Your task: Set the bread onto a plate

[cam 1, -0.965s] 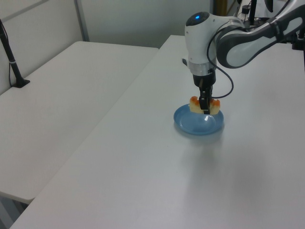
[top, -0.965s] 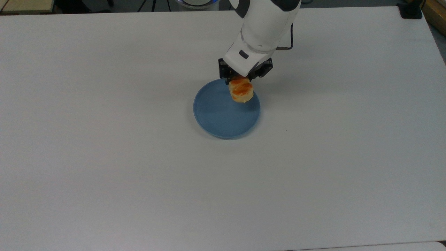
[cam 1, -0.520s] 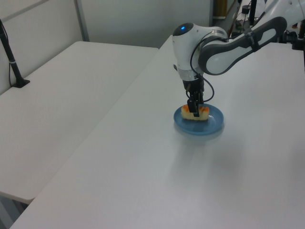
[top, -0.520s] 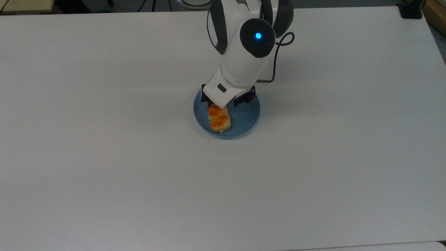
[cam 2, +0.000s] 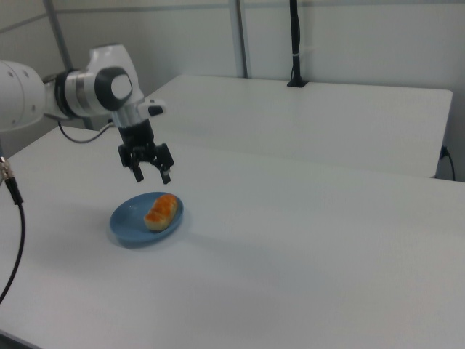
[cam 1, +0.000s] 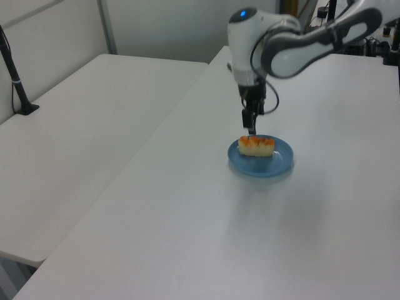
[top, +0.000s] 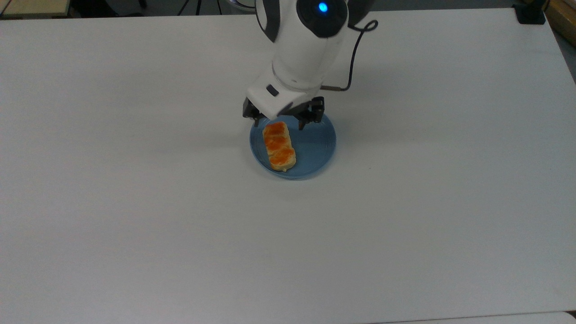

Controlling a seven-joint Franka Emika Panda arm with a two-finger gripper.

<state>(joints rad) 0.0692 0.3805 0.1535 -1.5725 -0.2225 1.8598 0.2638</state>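
Top view gives you the white table (top: 135, 202) first, then the blue plate (top: 317, 146) near its middle. Your gripper (top: 282, 118) hangs above the plate's far rim, fingers (cam 2: 166, 174) spread wide and grasping nothing, clear of the load. The bread (top: 279, 146) lies flat on the plate, toward the top view's left, so you can judge the placing done.
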